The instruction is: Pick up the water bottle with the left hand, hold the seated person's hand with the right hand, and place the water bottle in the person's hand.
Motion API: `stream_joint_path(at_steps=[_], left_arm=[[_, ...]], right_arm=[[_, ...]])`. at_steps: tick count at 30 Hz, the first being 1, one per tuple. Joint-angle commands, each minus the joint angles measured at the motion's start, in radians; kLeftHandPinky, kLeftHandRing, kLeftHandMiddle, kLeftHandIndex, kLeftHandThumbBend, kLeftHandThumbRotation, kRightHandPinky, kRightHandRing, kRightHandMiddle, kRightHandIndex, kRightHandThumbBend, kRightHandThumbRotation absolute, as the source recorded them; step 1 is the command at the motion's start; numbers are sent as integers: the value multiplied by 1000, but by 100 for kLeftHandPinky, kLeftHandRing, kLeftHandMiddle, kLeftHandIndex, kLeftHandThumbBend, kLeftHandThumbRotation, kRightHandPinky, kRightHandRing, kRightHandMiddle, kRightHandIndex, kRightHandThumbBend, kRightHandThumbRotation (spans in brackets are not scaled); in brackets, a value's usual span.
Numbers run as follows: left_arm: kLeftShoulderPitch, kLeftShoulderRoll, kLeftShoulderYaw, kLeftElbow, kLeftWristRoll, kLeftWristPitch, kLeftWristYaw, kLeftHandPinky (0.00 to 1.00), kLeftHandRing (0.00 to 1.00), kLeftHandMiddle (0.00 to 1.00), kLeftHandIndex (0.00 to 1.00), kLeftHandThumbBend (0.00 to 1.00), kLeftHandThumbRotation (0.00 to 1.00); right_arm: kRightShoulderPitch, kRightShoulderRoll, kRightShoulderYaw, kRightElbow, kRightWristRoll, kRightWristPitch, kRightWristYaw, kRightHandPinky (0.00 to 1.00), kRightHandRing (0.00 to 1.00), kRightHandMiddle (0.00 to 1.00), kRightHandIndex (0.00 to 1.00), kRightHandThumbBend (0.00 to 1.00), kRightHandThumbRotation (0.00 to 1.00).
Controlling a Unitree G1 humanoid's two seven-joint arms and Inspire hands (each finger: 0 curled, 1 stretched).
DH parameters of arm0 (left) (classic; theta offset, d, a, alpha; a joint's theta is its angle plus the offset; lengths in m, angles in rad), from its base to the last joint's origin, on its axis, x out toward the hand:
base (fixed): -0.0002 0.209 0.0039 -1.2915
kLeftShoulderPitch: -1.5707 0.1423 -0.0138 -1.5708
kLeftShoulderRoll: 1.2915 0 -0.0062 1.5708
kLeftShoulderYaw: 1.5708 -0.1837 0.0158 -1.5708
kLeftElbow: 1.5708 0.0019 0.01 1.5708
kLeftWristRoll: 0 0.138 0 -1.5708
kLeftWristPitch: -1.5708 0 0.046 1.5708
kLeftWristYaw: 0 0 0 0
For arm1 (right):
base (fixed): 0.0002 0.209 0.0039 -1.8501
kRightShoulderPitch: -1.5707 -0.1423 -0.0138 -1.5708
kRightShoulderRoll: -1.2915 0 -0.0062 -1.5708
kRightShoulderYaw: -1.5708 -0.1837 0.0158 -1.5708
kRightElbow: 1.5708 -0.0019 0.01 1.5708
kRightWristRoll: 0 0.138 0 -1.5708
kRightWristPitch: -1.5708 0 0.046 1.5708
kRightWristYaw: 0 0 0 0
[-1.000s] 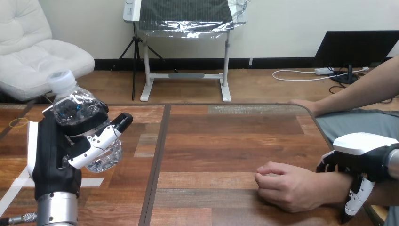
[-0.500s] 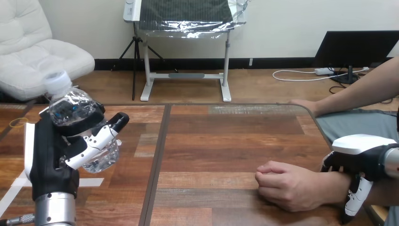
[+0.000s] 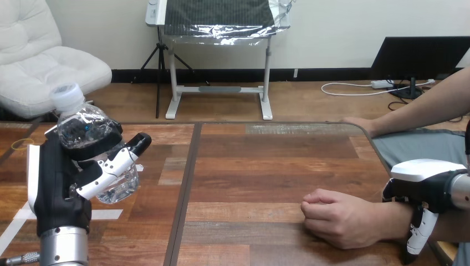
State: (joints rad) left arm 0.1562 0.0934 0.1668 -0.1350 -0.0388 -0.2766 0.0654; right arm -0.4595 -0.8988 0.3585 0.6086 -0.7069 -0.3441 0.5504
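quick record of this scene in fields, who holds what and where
left robot hand: raised over the table's left part, fingers curled round the water bottle
water bottle: clear, white cap up, leaning slightly left
right robot hand: over the person's wrist; grip cannot be told
person's hand: closed fist resting on the table, apart from the bottle
task state: bottle picked up, not yet placed in the person's hand

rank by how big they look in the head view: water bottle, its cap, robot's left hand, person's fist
1. left hand and water bottle: look alike, bottle partly hidden by the hand, so no ranking
2. person's fist
3. bottle cap
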Motion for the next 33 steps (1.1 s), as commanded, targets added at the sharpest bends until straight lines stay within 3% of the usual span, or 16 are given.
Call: stream_joint_path(at_steps=[1, 13, 22, 33], left_arm=[[-64, -1, 0, -49, 4, -16, 2, 18, 22, 28, 37, 50, 0], [-69, 1, 2, -38, 9, -30, 1, 17, 22, 28, 37, 51, 0], [-71, 0, 4, -36, 11, -28, 2, 17, 22, 28, 36, 51, 0], [-70, -7, 2, -39, -14, -18, -7, 17, 22, 28, 37, 51, 0]], right_arm=[[15, 26, 32, 44, -20, 26, -9, 31, 42, 51, 58, 100, 24], [25, 30, 40, 56, -16, 10, -25, 26, 39, 49, 52, 97, 28], [25, 37, 44, 67, -3, 16, -19, 23, 34, 45, 52, 92, 25], [23, 43, 52, 80, -6, 15, -35, 27, 39, 49, 54, 85, 20]])
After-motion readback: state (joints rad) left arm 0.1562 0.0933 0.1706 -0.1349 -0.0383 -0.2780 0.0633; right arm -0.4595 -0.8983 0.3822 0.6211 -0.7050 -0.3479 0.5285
